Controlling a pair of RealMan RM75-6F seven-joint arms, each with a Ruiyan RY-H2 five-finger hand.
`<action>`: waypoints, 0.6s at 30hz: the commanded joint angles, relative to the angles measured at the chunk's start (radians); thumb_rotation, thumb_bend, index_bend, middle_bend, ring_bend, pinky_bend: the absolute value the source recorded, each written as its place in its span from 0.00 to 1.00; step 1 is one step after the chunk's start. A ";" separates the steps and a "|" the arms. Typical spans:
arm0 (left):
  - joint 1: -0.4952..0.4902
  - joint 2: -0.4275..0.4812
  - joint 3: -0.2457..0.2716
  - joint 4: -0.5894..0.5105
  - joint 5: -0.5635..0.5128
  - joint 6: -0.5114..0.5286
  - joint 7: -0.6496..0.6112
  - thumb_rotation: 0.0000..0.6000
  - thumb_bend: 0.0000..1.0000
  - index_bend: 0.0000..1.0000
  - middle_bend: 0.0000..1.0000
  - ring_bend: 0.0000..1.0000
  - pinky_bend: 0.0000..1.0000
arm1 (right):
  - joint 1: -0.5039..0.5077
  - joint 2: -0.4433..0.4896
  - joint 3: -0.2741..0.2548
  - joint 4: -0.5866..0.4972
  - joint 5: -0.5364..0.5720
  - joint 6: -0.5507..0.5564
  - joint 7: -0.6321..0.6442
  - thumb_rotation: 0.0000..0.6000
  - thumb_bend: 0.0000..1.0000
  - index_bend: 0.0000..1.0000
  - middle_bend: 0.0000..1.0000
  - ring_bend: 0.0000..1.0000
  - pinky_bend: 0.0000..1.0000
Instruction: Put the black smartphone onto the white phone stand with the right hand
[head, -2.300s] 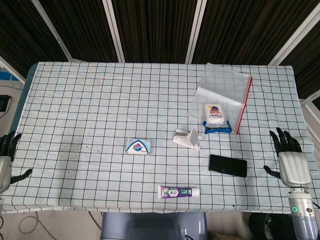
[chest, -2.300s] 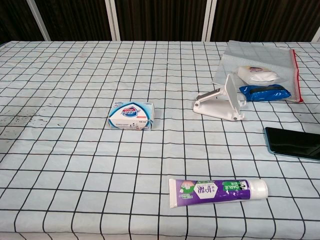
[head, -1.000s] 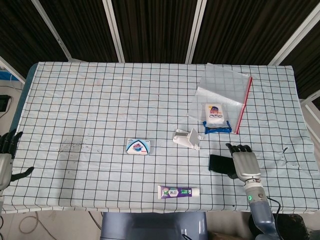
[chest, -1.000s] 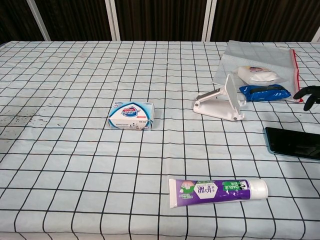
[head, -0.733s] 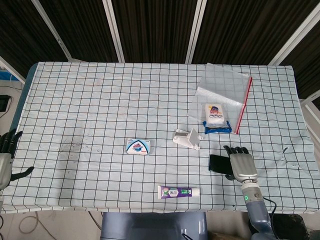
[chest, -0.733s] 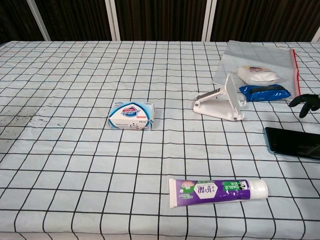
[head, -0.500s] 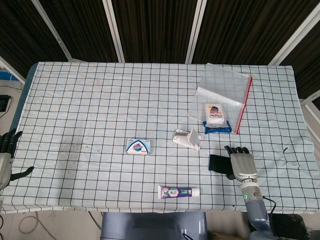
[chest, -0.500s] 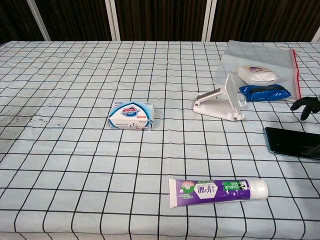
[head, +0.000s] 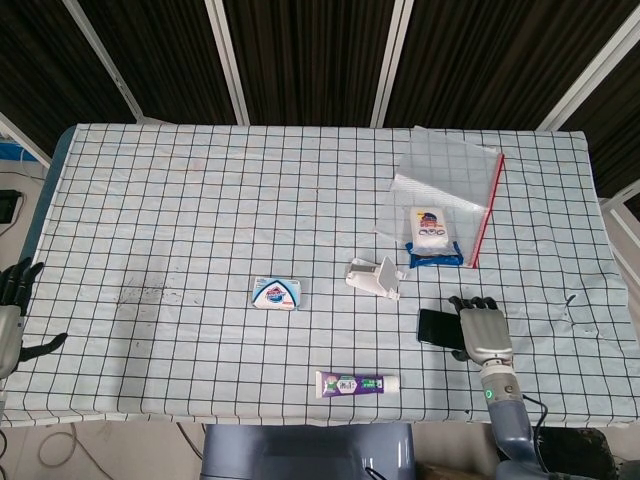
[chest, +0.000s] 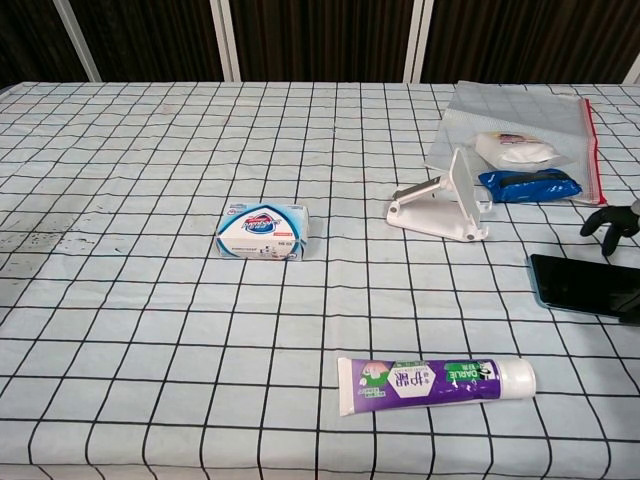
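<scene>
Nearest the front edge of the table (head: 150, 200) lies one toothpaste tube (head: 356, 383), purple and white, flat on the checked cloth. Just behind it toward the right edge, one black smartphone (head: 437, 327) lies flat, and the right hand (head: 484, 328) is low at the table, palm down over its right end, fingers partly bent and holding nothing; whether it touches the phone cannot be told. At the front left corner the left hand (head: 10, 318) rests off the cloth, fingers apart and empty. Toward the middle sits one soap bar (head: 277, 293) in a blue and white wrapper, with one white phone stand (head: 376, 277) to its right, bare and just behind the smartphone. Further back toward the right far corner, one clear zip bag (head: 447, 187) with a red strip holds one blue packet (head: 432, 254) and one white packet (head: 430, 226).
</scene>
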 joint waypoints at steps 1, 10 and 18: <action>0.000 0.000 0.000 -0.001 -0.001 -0.001 0.000 1.00 0.00 0.00 0.00 0.00 0.00 | 0.002 -0.004 -0.001 0.006 0.005 -0.002 0.000 1.00 0.08 0.24 0.32 0.22 0.18; 0.000 0.002 0.000 -0.003 -0.004 -0.003 -0.002 1.00 0.00 0.00 0.00 0.00 0.00 | 0.006 -0.018 -0.003 0.032 0.016 -0.010 0.012 1.00 0.08 0.25 0.34 0.23 0.18; -0.001 0.003 0.000 -0.005 -0.007 -0.005 -0.004 1.00 0.00 0.00 0.00 0.00 0.00 | 0.011 -0.027 -0.005 0.046 0.011 -0.014 0.021 1.00 0.12 0.28 0.36 0.25 0.18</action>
